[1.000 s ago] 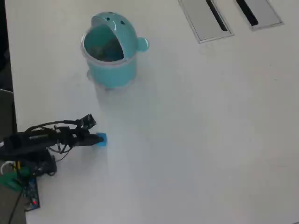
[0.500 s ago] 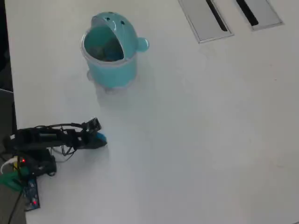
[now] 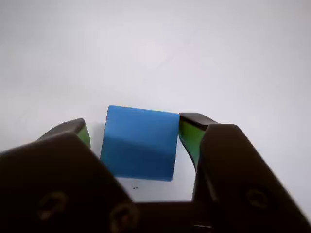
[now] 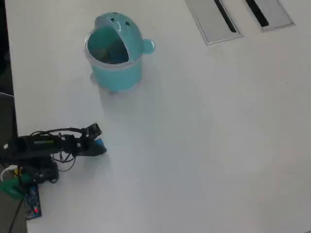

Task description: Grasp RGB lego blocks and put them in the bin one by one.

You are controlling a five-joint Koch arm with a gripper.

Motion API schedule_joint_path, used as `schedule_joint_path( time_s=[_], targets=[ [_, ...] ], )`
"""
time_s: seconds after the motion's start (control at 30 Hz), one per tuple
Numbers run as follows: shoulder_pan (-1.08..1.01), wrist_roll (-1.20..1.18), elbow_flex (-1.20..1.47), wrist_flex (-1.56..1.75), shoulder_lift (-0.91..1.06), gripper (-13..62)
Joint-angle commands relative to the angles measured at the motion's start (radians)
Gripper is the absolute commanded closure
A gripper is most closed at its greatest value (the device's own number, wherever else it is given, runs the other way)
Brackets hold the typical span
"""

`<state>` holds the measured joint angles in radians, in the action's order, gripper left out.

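A blue lego block (image 3: 140, 143) sits between my two green-padded jaws in the wrist view. The right pad (image 3: 188, 136) touches its upper right corner, and its lower left edge meets the dark body of the left jaw. A narrow gap shows beside the left pad (image 3: 84, 134). My gripper (image 3: 137, 127) is part open around this block. In the overhead view the gripper (image 4: 98, 146) is at the lower left, with only a sliver of the blue block (image 4: 99, 143) showing. The light-blue bin (image 4: 116, 63) stands at the upper left with its domed lid tipped back, well apart from the gripper.
Two grey slotted panels (image 4: 214, 19) (image 4: 267, 13) lie in the table at the top right. The arm's base and its wires (image 4: 29, 170) sit at the table's left edge. The white table (image 4: 204, 145) stretches to the right of the gripper.
In the overhead view the blue block has shifted a little to the left, toward the arm's base. The bin has not moved.
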<state>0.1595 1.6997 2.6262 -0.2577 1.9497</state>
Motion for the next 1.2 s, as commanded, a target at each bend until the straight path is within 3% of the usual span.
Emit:
schedule_joint_path(
  time_s=[0.0, 0.2, 0.53, 1.17],
  targets=[
    [0.006, 0.006, -0.018, 0.005, 0.025, 16.5],
    [0.017, 0.012, 0.003, 0.034, 0.009, 20.7],
    [0.109, -0.084, 0.052, 0.144, 0.025, 39.5],
    [0.413, -0.511, -0.166, 0.308, 0.302, 39.5]
  ],
)
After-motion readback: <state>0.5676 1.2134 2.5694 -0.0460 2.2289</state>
